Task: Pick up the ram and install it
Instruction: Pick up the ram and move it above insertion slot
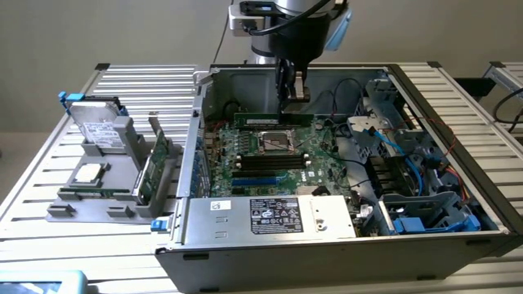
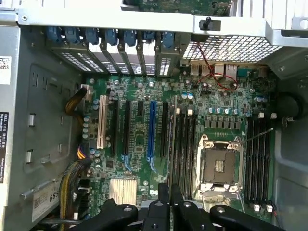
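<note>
claw (image 1: 295,100) closed on ram (image 1: 274,119), gripping its top edge | ram hangs level just under claw | below claw: mobo (image 1: 245,147) w/ black mem slots (image 2: 185,144), inside open PC case (image 1: 327,260) on table (image 1: 49,184)

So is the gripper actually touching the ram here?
Touching. In the exterior view the gripper is closed on the ram at its upper edge, holding it level over the motherboard.

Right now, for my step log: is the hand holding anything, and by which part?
The hand grips the ram stick by its upper long edge, near the middle, over the motherboard.
</note>
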You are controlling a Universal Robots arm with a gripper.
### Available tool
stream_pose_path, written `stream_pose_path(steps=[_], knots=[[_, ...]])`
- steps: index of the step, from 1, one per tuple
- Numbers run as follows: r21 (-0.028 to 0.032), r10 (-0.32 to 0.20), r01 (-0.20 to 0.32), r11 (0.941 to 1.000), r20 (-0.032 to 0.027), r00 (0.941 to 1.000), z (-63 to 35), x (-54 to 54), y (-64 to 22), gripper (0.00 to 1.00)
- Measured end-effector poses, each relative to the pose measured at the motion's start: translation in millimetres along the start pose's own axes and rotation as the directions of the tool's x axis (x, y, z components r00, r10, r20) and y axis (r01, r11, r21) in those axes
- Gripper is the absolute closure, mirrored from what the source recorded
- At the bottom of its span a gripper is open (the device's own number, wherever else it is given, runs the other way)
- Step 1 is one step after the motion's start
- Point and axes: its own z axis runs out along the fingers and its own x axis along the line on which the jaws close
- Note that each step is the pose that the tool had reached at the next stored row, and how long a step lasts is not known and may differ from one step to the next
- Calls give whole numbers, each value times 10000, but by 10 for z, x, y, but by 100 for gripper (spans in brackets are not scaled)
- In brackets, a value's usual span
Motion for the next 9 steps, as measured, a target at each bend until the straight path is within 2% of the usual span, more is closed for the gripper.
stream_pose_path(steps=[9], knots=[[0,-62,62,10000,-3,10000,73,-123,-25,86]])
